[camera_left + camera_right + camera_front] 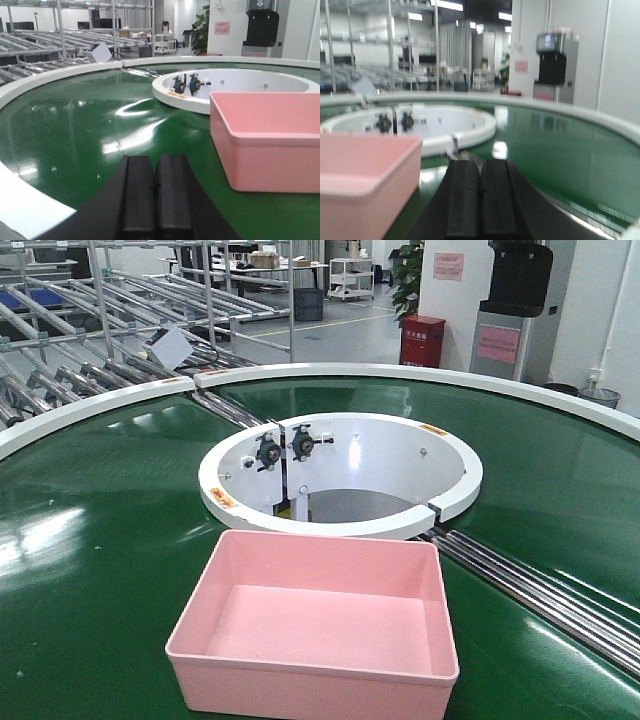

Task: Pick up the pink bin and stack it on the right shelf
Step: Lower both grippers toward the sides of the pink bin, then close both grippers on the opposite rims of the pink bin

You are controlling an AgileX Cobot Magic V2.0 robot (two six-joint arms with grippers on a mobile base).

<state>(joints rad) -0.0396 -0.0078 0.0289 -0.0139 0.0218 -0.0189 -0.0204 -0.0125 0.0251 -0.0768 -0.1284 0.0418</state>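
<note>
The pink bin sits on the green belt at 6 o'clock of the white ring, between the left gripper and right gripper, both pinched closed and empty, seemingly staged for a 2-sided lift.

Pale-pink bin, seen from my front view: it sits upright and empty on the glossy green belt, at 6 o'clock of the white ring, far rim just beside it. It is wide, shallow and rectangular, with smooth walls sloping in to a flat floor under a rolled rim, and a long side faces me. From my left wrist the bin lies at 3 o'clock; from my right wrist the bin lies at 8 o'clock, blurred
</note>
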